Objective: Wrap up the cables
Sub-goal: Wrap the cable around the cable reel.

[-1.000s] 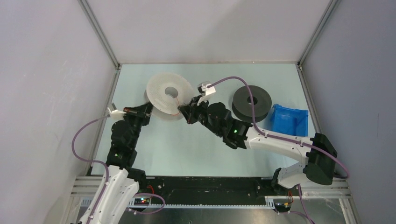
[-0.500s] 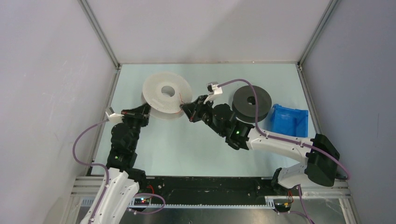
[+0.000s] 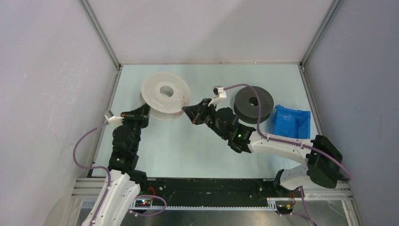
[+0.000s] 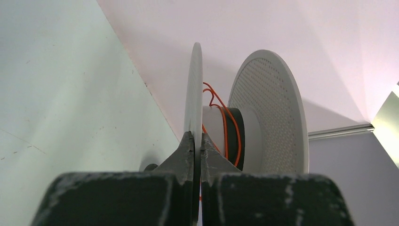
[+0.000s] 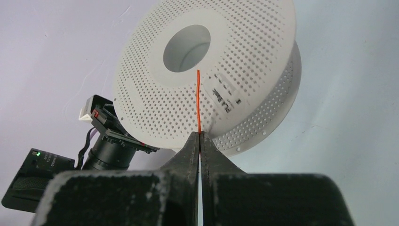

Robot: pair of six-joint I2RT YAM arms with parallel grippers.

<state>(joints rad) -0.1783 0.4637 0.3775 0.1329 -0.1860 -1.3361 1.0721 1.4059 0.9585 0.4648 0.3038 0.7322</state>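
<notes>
Two spools: the white spool (image 3: 165,94) sits tilted between the two arms. The dark spool (image 3: 254,103) lies flat, well to the right of the white spool, and no wire shows on it from above.
Red cable (image 4: 225,134): a few loose loops sit round the hub of the white spool, between its two flanges. A straight length also crosses the perforated outer face, from near the centre hole down to the right gripper. Whether it enters the hole I cannot tell.
Left gripper (image 4: 194,149): closed narrow on the rim of one flange, at the left side of the white spool, holding the spool.
Right gripper (image 5: 199,141): pinched tight on the red cable, just off the right edge of the white spool.
Blue cable: not visible in any view.
Blue bin (image 3: 291,121): far right of the white spool, beyond the dark spool; its contents are too small to make out.
Done, as I judge it: winding of the red cable has begun, with only a few uneven turns on the hub.
Left, as I judge it: the free length in the right gripper has yet to go round the hub. Whether the blue cable is wrapped these views do not show, and the dark spool is likely meant for it.
</notes>
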